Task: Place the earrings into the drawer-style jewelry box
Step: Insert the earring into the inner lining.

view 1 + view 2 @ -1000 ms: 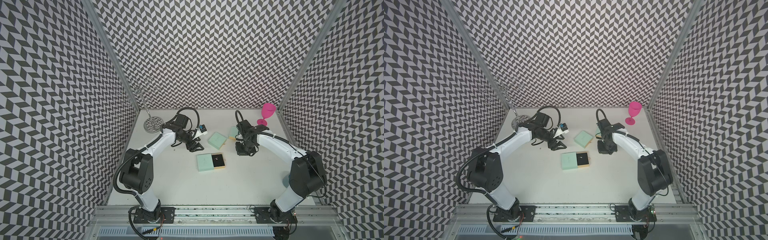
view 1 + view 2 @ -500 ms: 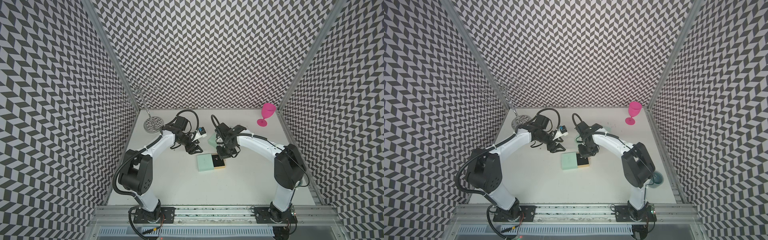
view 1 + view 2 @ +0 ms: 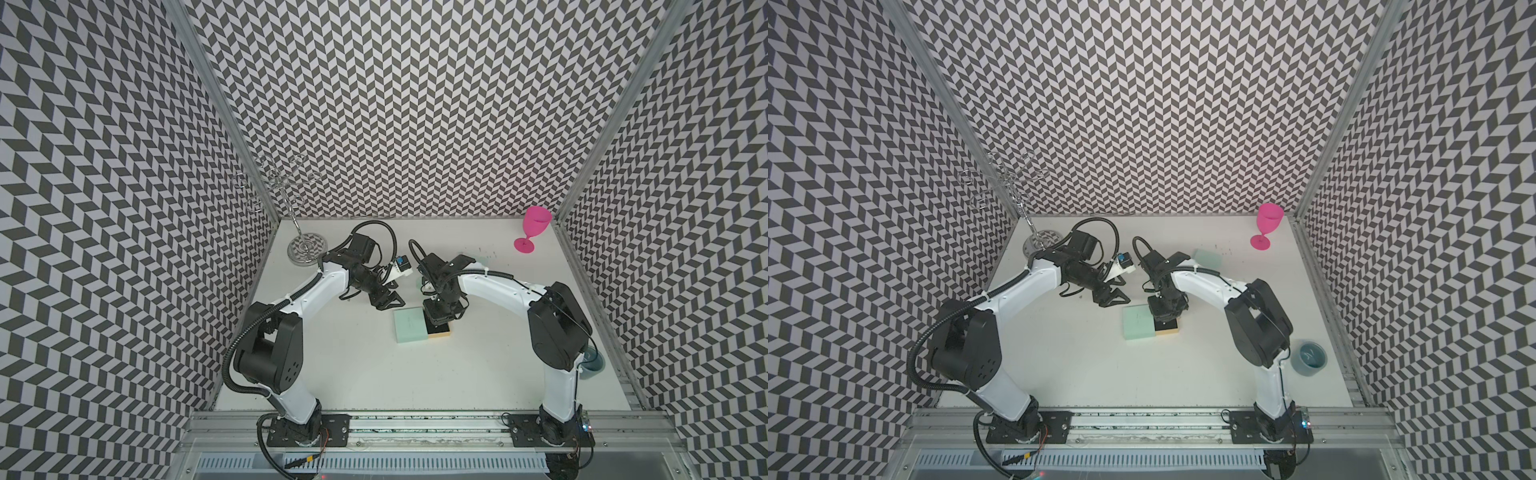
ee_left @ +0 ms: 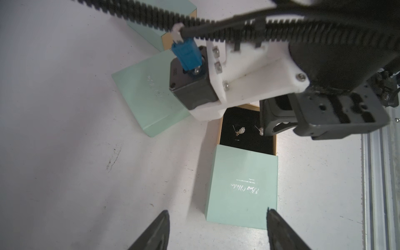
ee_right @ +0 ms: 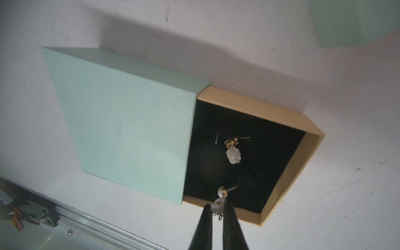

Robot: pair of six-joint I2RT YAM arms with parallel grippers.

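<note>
Holding one earring (image 5: 222, 192) pinched in my right jaws, nearly shut, above the edge of the pulled-out drawer (image 5: 295, 164). I see a second earring (image 5: 232, 154) lying on the drawer's black lining. My left jaws are about half open, empty, over the surface (image 4: 65, 108) just beside the mint box (image 4: 242, 186).

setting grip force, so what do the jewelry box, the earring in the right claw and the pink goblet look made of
Jewelry box: matte mint card sleeve, crisp folded edges; tan card drawer with light-absorbing black lining, probably velvet or foam. Held earring: glossy pearl-like bead and whitish lump on a thin shiny metal post; real or imitation unclear. Pink goblet: likely plastic, uniformly coloured, opaque.
</note>
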